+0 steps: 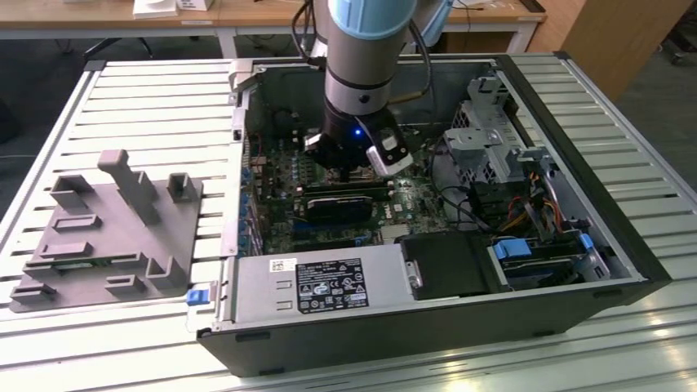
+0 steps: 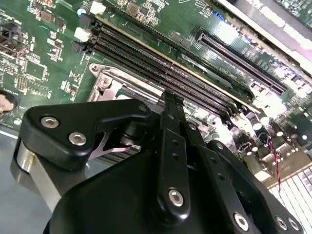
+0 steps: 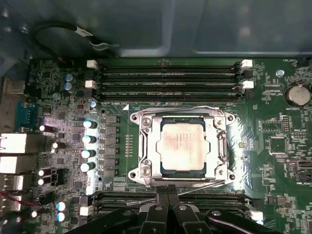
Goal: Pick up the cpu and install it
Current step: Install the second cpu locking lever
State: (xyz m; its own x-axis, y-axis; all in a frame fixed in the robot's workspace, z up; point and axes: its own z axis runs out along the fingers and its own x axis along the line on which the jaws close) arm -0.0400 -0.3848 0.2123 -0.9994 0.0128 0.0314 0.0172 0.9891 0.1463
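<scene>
Nearest the exterior camera, the computer case (image 1: 436,343) lies open on its side on a slatted table (image 1: 153,106). Along the case's near edge sits the silver power supply (image 1: 261,298), which carries a black label (image 1: 332,286) with white print and small symbols. Outside the case, to the exterior view's left, stands a grey plastic block (image 1: 104,237) with upright posts. Deeper in the case lies the green motherboard (image 3: 273,122). The cpu (image 3: 185,144) lies flat in its metal-framed socket (image 3: 146,146) at the middle of the board, silver top up, with faint print on it too fine to make out. In the first wrist view it is apart from the gripper (image 3: 168,192). The gripper's two black fingers (image 3: 163,197) are pressed together with nothing between them, their tips just beside the socket frame's edge over a row of memory slots (image 3: 209,199). In the second wrist view the closed gripper (image 2: 173,100) points down at the board. Beyond it, the arm (image 1: 365,57) rises nearly straight up out of the case, tool downward, with a small blue light on the wrist (image 1: 357,131). A wooden desk (image 1: 109,20) stands beyond the case's far side.
</scene>
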